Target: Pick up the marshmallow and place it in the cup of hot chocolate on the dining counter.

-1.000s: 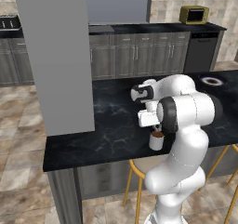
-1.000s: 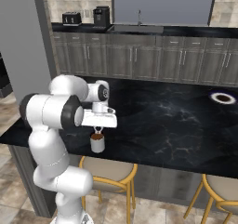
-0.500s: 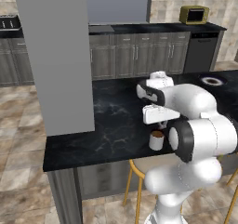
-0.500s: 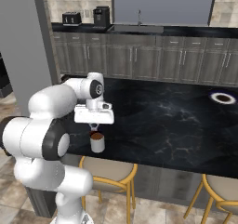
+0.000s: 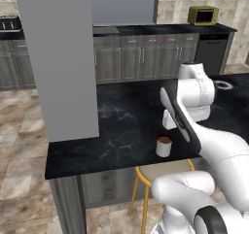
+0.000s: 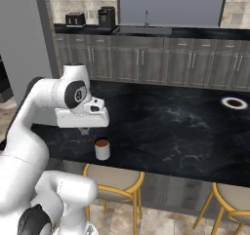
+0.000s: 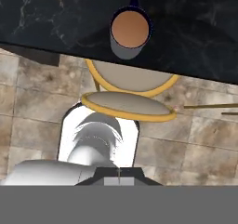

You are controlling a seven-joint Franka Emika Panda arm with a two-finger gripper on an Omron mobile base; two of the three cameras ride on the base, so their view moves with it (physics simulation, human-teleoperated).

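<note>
1. From the base cameras I see my gripper (image 6: pixel 84 130) hanging over the dining counter (image 6: pixel 185 127), above the cup of hot chocolate (image 6: pixel 102 149) and a little to its side, not touching it.
2. In the left base view the cup of hot chocolate (image 5: pixel 164 146) stands upright near the counter's front edge, with the white hand above and behind it; the dining counter (image 5: pixel 121 126) is bare black marble around it.
3. The jaws are pressed together. I can only make out the dark finger stub under the hand in the right base view; I cannot tell from the pictures whether anything is pinched between the tips.
4. I cannot pick out the marshmallow anywhere: it is too small, or hidden by the hand.
5. In the hand view the cup of hot chocolate (image 7: pixel 130 33) sits near the top, its brown liquid showing as a full round disc, by the edge of the dining counter (image 7: pixel 195 28).
6. Just below the cup in that view lie yellow-framed stools (image 7: pixel 128 90), tucked under the counter edge.
7. A dark-rimmed plate (image 6: pixel 233 102) lies well apart, at the counter's far right end.
8. A grey pillar (image 5: pixel 58 58) stands at the counter's left end.
9. Grey cabinets (image 6: pixel 146 63) run along the back wall, with a yellow appliance (image 5: pixel 203 15) on top.
</note>
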